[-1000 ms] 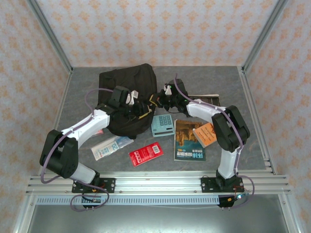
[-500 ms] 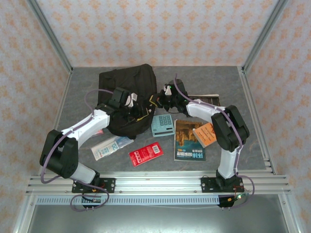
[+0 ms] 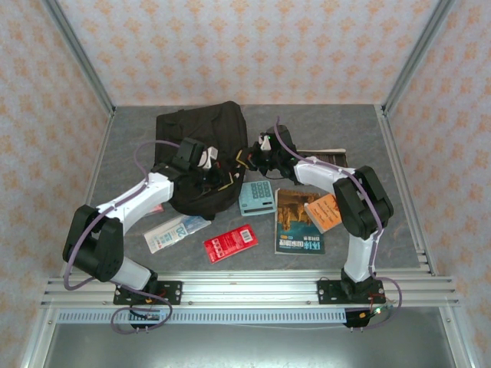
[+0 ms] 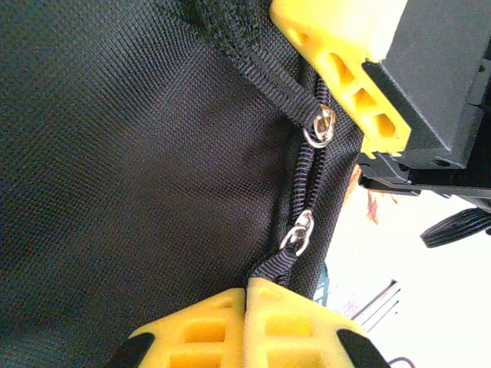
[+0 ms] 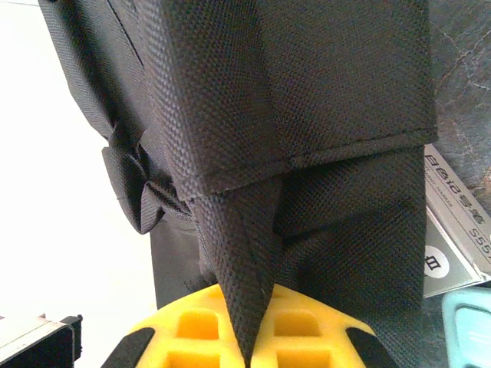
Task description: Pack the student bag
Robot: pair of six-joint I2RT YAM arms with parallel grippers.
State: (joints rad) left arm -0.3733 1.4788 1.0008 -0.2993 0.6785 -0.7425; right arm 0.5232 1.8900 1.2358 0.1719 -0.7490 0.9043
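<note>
The student bag (image 3: 196,126) is a large black fabric backpack lying at the back left of the table. My left gripper (image 3: 220,179) rests on the bag's near right side. In the left wrist view its yellow jaws (image 4: 249,287) are shut on the black strap of a zipper pull (image 4: 282,266). A second zipper pull (image 4: 321,126) sits farther along the same zipper, beside a yellow finger of the right gripper (image 4: 345,54). My right gripper (image 3: 249,158) is at the bag's right edge, shut (image 5: 249,341) on a pinched fold of the bag's fabric (image 5: 330,77).
Loose things lie in front of the bag: a teal calculator (image 3: 257,198), a book (image 3: 298,221), an orange card (image 3: 325,212), a red packet (image 3: 230,244) and a white and blue packet (image 3: 175,231). A dark notebook (image 3: 322,157) lies behind the right arm.
My left jaws have closed onto the zipper pull strap. Both arms have stayed nearly in place, and the right gripper keeps its hold on the fabric.
</note>
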